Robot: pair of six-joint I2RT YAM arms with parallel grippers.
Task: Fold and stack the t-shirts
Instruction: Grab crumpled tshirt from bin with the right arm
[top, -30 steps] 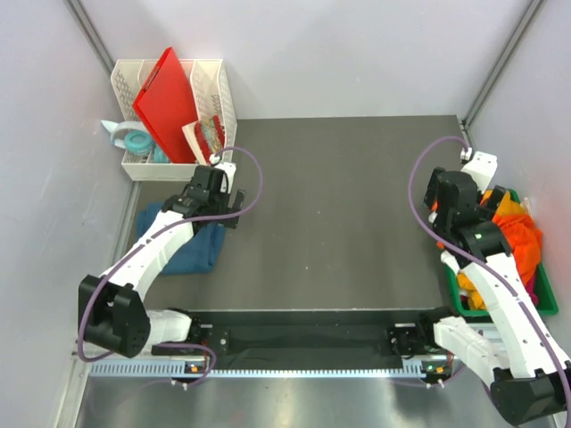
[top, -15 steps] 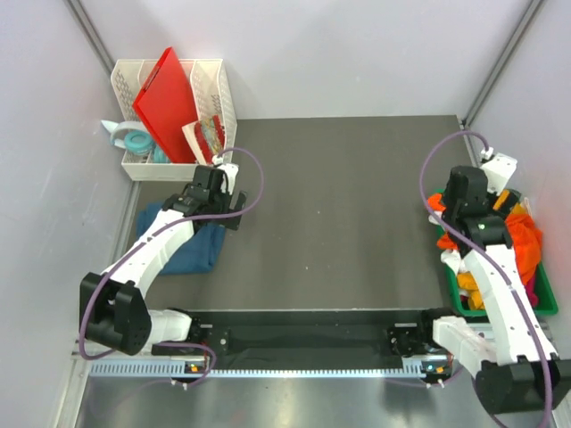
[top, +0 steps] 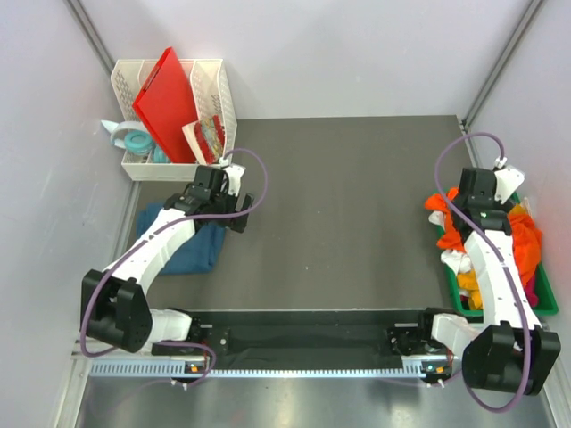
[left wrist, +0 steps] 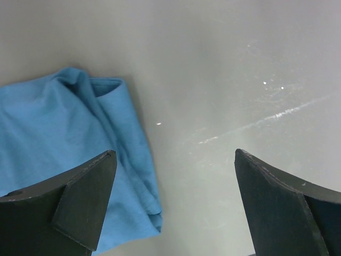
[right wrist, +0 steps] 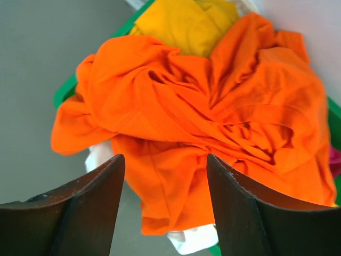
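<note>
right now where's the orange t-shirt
The orange t-shirt tops the pile in the green bin at the table's right edge in the top view, spilling over its left rim, under the right arm's fingers.

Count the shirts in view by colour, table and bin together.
blue shirt: 1, on the table
orange shirt: 1, topping the green bin
yellow shirt: 1, in the bin
white shirt: 1, edges only
pink shirt: 1, a sliver
Total: 5 visible; others may lie hidden.
</note>
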